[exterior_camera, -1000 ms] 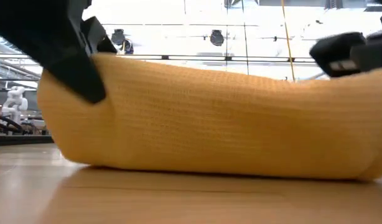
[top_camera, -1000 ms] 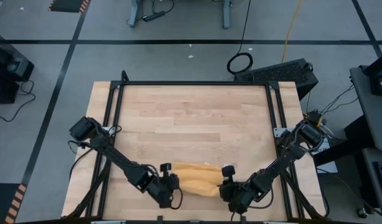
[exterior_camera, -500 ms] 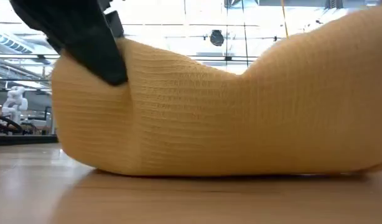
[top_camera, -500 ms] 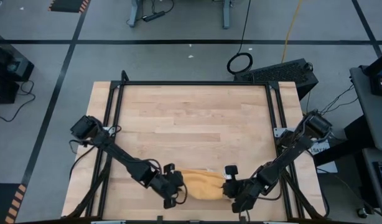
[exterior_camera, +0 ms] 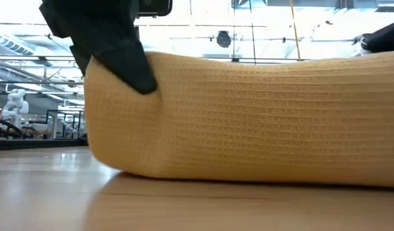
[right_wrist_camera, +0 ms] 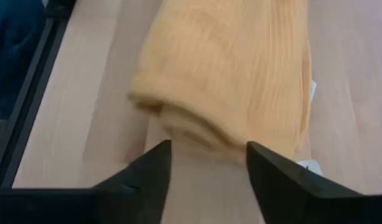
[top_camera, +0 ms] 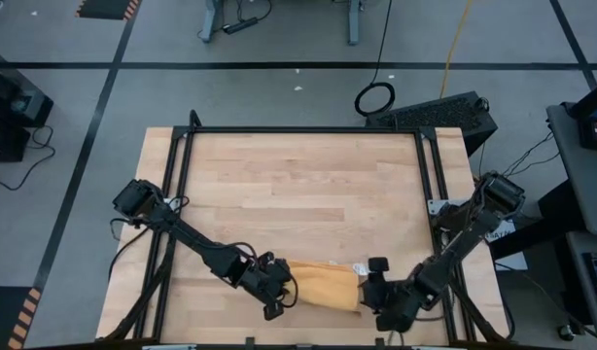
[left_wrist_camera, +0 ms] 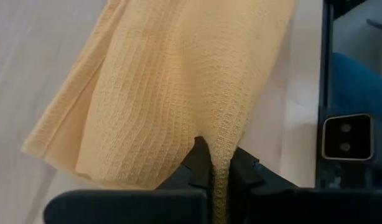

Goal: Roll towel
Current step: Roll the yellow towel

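Observation:
The mustard-yellow towel (top_camera: 323, 288) lies rolled up near the table's front edge, resting on its underside (exterior_camera: 248, 176). A small white tag (top_camera: 359, 269) shows at its right end. My left gripper (top_camera: 281, 295) is at the roll's left end and is shut on the cloth. My right gripper (top_camera: 371, 289) stands open just off the roll's right end (right_wrist_camera: 197, 134). Its fingers (right_wrist_camera: 155, 171) are apart, with nothing between them. My left gripper pinches a raised fold of the towel's outer layer (left_wrist_camera: 214, 152) between its two fingers, at the roll's left end. The fingers (exterior_camera: 123, 61) slant down at it from the table's left. The roll lies on the table below the hold.
A black metal frame (top_camera: 298, 129) runs round the wooden tabletop (top_camera: 298, 194), with its rail close to the roll on the near side. The far part of the tabletop is bare wood.
My right gripper has opened, let go of the towel's right end and drawn back toward the table's right edge. That end, bulging upward half a second ago, now lies level. My left gripper has moved toward the table's right edge with the roll, which now sits farther right.

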`<state>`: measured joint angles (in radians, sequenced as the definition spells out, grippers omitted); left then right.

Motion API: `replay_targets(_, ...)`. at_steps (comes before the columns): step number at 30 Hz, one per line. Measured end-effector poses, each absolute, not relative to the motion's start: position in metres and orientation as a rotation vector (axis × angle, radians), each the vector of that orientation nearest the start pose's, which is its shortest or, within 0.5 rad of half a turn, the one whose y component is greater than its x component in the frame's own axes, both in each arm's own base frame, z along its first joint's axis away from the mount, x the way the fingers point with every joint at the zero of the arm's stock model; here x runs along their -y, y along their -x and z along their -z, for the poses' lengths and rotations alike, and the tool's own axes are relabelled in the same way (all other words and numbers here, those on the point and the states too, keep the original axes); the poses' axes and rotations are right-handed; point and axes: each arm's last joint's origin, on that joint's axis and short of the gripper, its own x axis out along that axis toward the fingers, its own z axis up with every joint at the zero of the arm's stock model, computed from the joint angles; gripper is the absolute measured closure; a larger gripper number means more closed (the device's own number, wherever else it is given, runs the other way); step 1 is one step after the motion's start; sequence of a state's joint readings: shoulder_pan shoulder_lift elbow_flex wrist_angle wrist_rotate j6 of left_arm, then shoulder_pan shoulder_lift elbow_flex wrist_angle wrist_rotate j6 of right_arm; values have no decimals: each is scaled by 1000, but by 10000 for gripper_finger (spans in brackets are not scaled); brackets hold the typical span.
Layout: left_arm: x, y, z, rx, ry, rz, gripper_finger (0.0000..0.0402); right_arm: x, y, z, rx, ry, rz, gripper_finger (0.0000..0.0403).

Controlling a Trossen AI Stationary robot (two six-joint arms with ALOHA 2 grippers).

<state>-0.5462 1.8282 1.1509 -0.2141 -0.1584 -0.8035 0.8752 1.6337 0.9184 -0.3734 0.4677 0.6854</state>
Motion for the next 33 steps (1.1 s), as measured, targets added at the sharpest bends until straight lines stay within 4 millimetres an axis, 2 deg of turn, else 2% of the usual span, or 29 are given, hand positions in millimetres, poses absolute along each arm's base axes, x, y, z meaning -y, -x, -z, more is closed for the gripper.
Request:
replay_targets(5,195,-322,-177,-906,452,-19,384,-245,-176,-168,-824,44,-39,156)
replay_targets(8,196,-323,-178,-887,469,-25,384,-259,-159,-159,-656,7,-29,123)
replay_targets(11,195,-324,-179,-872,473,-47,384,-274,-149,-145,-503,46,-22,88)
replay_targets(14,195,-324,-179,-871,473,-49,384,-284,-151,-130,-401,92,22,52)
replay_targets(18,195,-324,-179,-869,472,-53,384,-285,-161,-108,-309,99,144,14)
replay_targets(22,194,-324,-178,-870,490,-68,384,-285,-169,-97,-253,91,208,8)
replay_targets(29,194,-324,-178,-861,486,-81,384,-279,-183,-91,-245,61,257,10)
replay_targets(33,195,-323,-178,-865,483,-80,384,-288,-178,-99,-287,36,162,10)
